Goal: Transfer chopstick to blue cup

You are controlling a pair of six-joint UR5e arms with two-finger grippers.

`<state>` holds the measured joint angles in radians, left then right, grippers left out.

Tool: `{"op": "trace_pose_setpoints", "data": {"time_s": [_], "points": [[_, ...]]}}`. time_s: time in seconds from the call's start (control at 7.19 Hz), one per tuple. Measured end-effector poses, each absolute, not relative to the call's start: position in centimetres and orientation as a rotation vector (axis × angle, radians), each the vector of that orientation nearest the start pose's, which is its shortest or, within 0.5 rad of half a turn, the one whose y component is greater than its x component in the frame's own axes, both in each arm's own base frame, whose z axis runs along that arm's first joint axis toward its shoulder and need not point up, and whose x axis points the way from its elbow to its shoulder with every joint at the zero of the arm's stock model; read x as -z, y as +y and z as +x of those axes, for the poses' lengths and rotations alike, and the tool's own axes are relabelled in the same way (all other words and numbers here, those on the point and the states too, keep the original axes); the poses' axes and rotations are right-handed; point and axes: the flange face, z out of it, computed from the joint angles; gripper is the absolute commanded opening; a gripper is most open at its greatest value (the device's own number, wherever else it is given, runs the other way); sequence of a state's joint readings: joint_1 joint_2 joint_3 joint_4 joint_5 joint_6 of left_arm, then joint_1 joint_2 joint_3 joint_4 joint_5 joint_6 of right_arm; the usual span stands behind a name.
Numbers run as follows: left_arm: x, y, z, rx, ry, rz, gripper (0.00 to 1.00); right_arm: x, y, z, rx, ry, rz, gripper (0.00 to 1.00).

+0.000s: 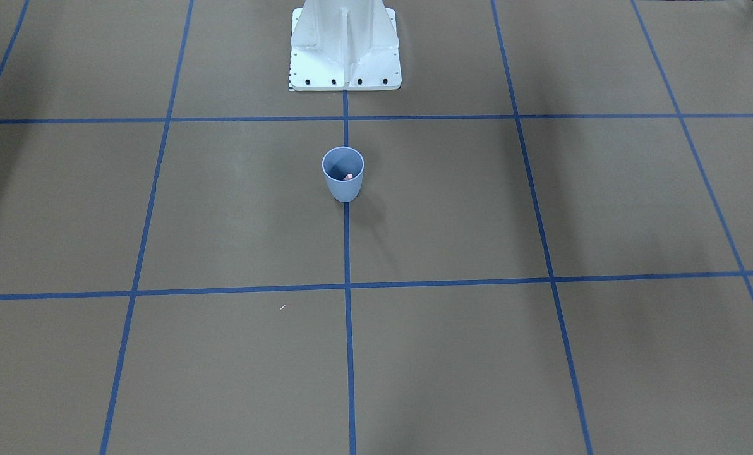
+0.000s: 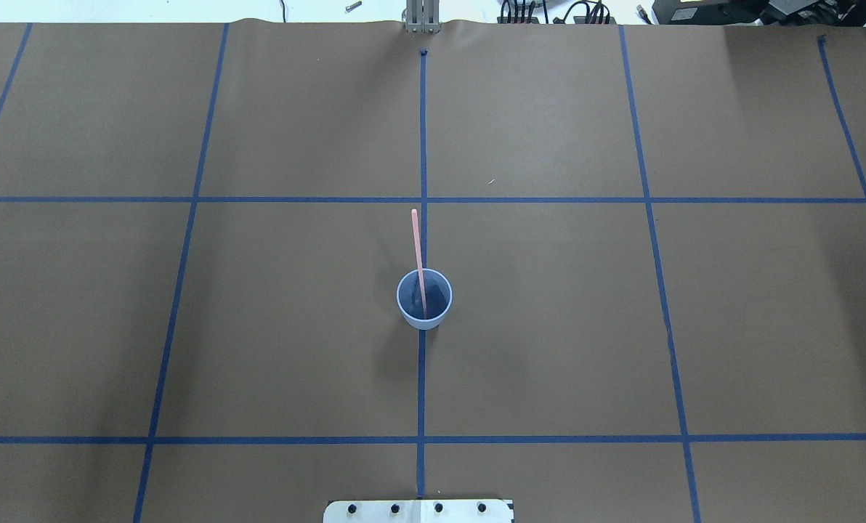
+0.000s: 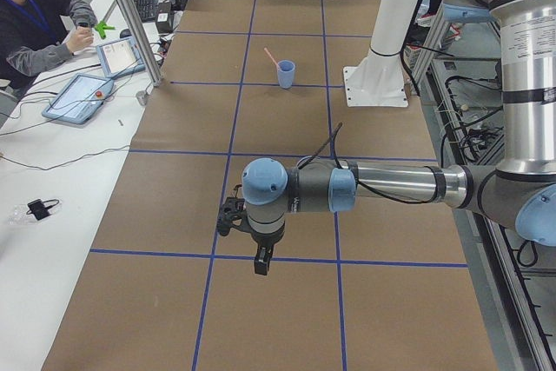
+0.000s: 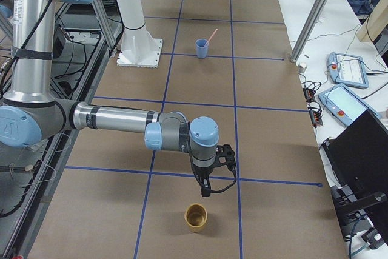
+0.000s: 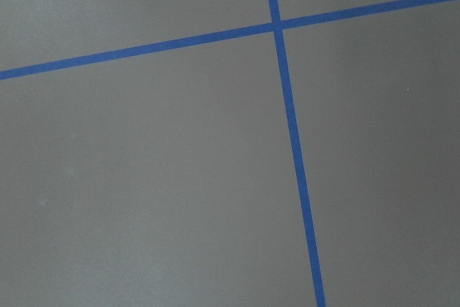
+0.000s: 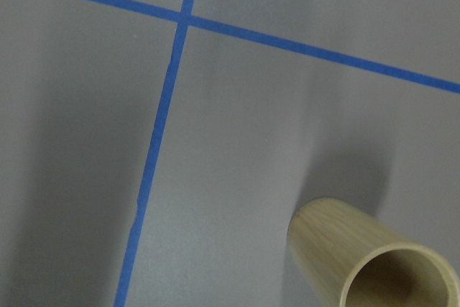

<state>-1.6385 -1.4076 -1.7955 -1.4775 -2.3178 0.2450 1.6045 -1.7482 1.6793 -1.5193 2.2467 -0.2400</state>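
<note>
The blue cup stands upright on the table's centre line, in front of the robot's base. The pink chopstick stands in it, its lower end inside the cup and its upper part leaning out over the far rim. The front-facing view shows only its pale tip inside the blue cup. My left gripper hangs over the table far from the cup; I cannot tell its state. My right gripper hangs at the opposite end; its state I cannot tell either.
A tan wooden cup stands just below my right gripper, also large in the right wrist view. The white robot base sits behind the blue cup. A person sits at a side desk with tablets, beside a metal post.
</note>
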Motion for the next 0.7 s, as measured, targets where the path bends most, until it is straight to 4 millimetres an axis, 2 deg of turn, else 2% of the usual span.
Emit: {"op": "trace_pose_setpoints", "data": {"time_s": [0.28,0.7], "points": [[-63.41,-41.44,-9.38,-0.162,0.743,0.09,0.99,-69.51,-40.03,8.38,0.188,-0.683,0.072,1.0],[-63.41,-41.42,-9.38,-0.165,0.743,0.092,0.99,-69.49,-40.04,8.33,0.2,-0.686,0.094,1.0]]}}
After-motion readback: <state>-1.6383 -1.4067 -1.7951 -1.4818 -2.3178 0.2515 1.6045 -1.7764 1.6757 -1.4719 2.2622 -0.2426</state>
